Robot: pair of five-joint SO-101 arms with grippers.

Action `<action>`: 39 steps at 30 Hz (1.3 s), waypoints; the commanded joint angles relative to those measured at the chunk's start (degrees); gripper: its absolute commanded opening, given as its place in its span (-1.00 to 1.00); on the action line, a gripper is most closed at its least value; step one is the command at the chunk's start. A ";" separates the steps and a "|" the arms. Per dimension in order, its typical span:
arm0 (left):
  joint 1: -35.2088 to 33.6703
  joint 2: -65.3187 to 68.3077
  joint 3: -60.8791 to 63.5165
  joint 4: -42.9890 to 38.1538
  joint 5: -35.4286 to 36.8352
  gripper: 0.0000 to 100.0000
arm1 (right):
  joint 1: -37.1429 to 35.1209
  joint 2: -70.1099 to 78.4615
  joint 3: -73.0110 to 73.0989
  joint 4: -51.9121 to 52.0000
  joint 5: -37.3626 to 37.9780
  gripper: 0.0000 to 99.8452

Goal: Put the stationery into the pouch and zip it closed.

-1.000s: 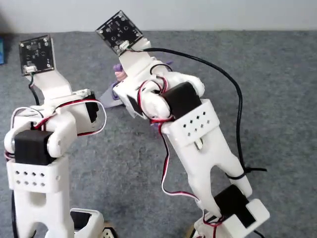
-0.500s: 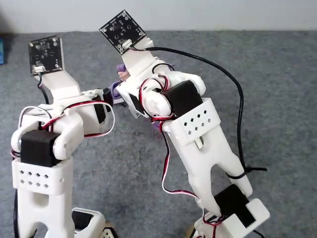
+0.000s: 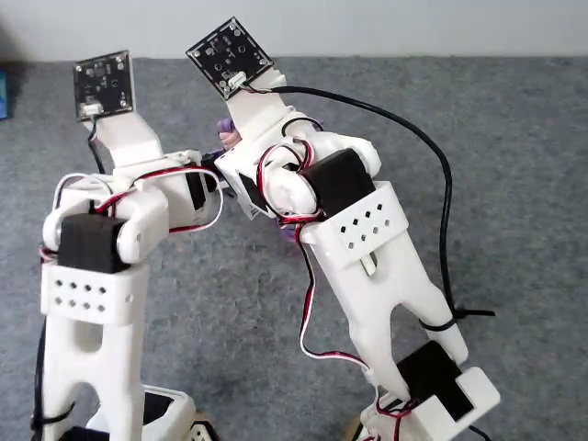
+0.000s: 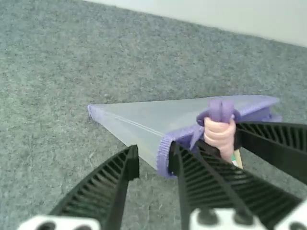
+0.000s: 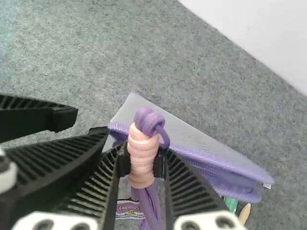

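Note:
The pouch (image 4: 153, 117) is translucent with purple trim and hangs from my right gripper above the grey carpet; a bit of it peeks out behind the arms (image 3: 220, 127). My right gripper (image 5: 141, 158) is shut on the pink zip pull (image 5: 141, 146), which has a purple cord loop on top. That pull (image 4: 219, 132) also appears in the left wrist view, between the right arm's black fingers. My left gripper (image 4: 152, 155) is open, its two fingers on either side of the pouch's purple edge near one corner. A pencil tip and a green item (image 5: 238, 208) poke out by the pouch's far end.
Grey carpet (image 3: 514, 165) covers the table, with open room to the right of the arms. A pale wall (image 3: 367, 23) runs along the back. A black cable (image 3: 432, 156) loops over the right arm. Both arms crowd together above the pouch.
The left arm has swung to the right toward the pouch, bringing its gripper up beside the right gripper. The right arm has stayed nearly still, holding the zip pull.

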 commanded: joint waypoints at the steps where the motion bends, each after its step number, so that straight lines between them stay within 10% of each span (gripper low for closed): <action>1: 0.18 0.53 -2.59 -2.11 0.53 -0.75 | 0.84 -0.22 -2.64 0.22 -0.62 -0.98; 39: -11.87 0.70 8.22 -5.80 -2.02 -0.98 | 12.18 -2.95 -2.81 4.88 2.37 -0.98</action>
